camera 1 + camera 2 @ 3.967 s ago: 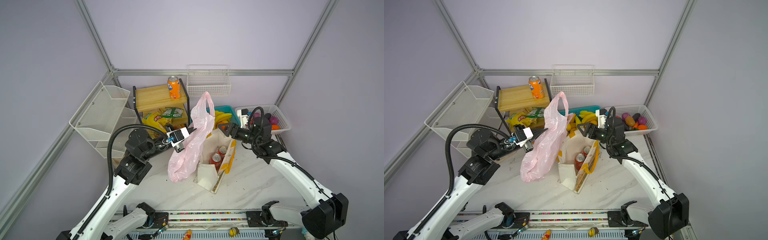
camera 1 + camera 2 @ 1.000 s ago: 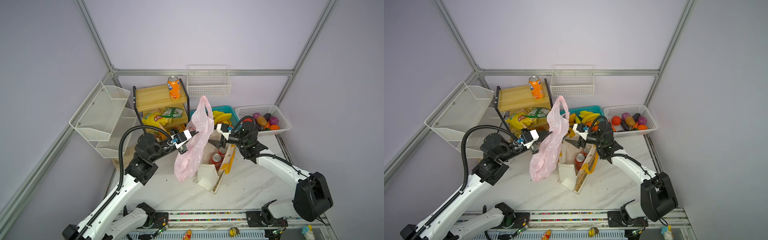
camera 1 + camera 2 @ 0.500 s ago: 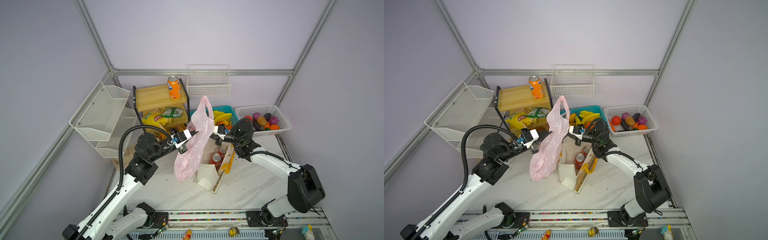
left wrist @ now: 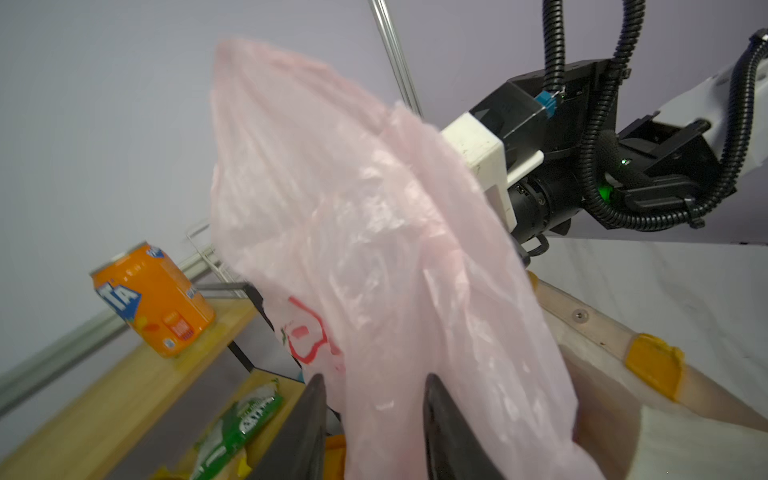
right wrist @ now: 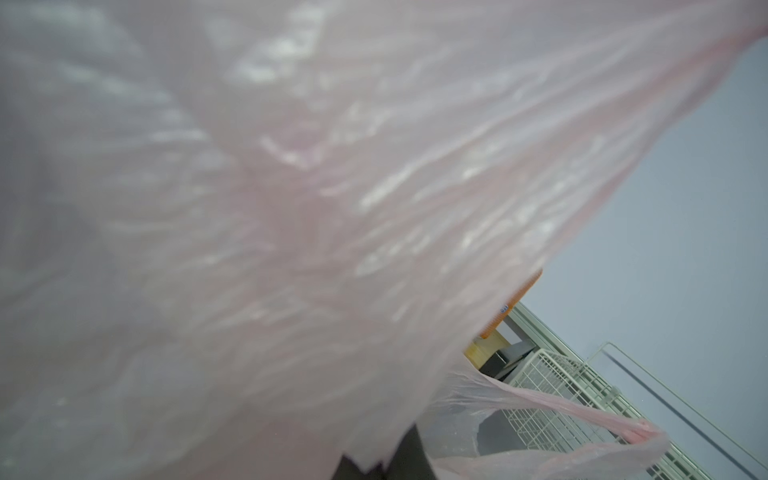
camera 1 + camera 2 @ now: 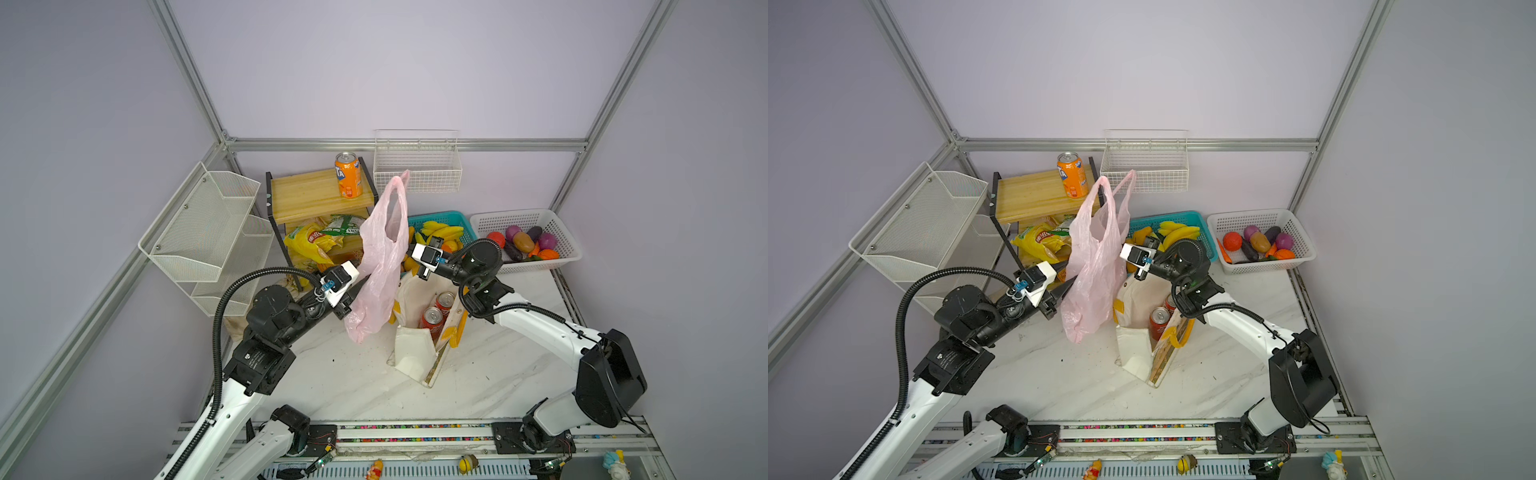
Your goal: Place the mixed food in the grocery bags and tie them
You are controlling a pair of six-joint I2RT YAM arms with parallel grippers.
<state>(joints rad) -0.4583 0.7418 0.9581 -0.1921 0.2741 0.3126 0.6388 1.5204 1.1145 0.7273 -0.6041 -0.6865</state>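
Pink bag [image 6: 380,266] held upright over the middle of the tabletop [image 6: 340,386], its handles uppermost and its lower end well clear of the marble. The right gripper [image 6: 409,254] was clenched on the film at the bag's side, its wrist view almost wholly veiled in pink. The left gripper [image 6: 359,286] stood released at the opposite side: in its wrist view the two black fingers [image 4: 311,419] were parted, with loose film hanging between them. Just beside the bag stood the tote [image 6: 411,353], which already contained two cola cans [image 6: 432,318]. Yellow and orange toy fruit [image 6: 440,230] lay in the teal basket [image 6: 436,217] at the rear edge. The step in hand appeared to be the transfer and opening of the bag, with the weight carried by the right arm alone. The next move probably called for the left gripper to take a fresh hold on a rim or handle, then for both arms to draw apart so that the mouth gaped. Thin film could slip or bunch.
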